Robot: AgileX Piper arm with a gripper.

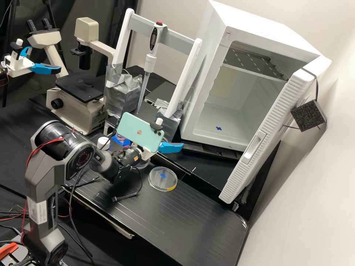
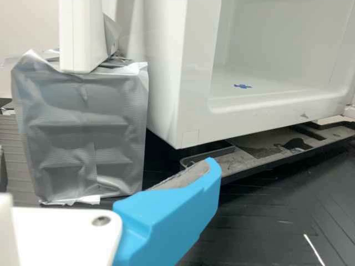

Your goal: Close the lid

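The gripper is held near the white box; whether it is spread or closed cannot be told. Near it, a clear round dish with blue and yellow marks is set flat on the black bench. Inside the box, a perforated shelf is mounted high and a blue patch is seen on the floor, its lid-like door swung open.

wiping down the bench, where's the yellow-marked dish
In the high view, the yellow-marked dish lies on the bench, just below the gripper in the picture, left of the open white door.
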